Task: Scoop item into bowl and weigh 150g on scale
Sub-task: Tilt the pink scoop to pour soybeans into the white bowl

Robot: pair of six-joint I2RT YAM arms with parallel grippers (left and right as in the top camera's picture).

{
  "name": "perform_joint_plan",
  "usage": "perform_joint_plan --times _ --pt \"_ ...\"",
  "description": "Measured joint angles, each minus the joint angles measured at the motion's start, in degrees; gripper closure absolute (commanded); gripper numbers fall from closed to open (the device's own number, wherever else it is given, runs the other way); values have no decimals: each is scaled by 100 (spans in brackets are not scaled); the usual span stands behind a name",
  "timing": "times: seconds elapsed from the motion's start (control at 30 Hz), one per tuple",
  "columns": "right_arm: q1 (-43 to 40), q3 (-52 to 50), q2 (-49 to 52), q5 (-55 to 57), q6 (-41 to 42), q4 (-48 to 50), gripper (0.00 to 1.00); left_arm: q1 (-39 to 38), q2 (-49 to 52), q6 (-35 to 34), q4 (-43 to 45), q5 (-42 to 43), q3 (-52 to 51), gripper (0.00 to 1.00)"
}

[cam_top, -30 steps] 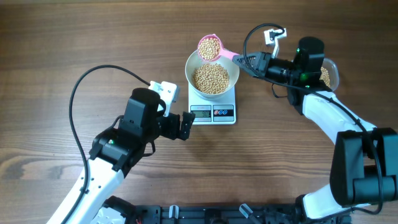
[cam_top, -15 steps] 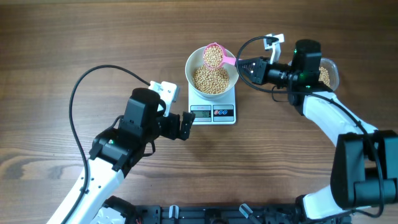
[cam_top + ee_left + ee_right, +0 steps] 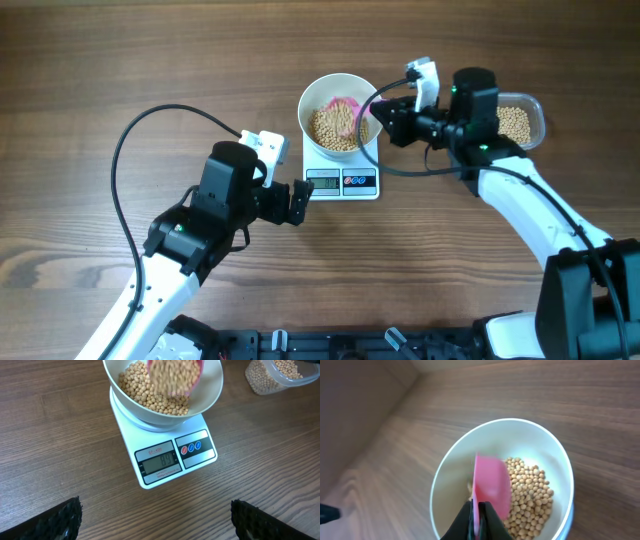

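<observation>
Many round tan beans [image 3: 530, 491] spill from pink scoop [image 3: 492, 487] into smooth bowl [image 3: 452, 480].

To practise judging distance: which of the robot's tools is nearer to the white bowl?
Right. The right tool is at the bowl's rim, holding a pink scoop tipped inside it. The left tool sits open beside the scale's front, apart from the bowl.
</observation>
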Motion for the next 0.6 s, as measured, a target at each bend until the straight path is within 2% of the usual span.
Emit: perform_joint_plan --times 0.23,0.6 --pt "256 0 -426 909 -658 -389 95 0 0 0 2 0 0 0" --pt "675 0 -562 1707 -1237 -367 95 0 0 2 0 0 0 0"
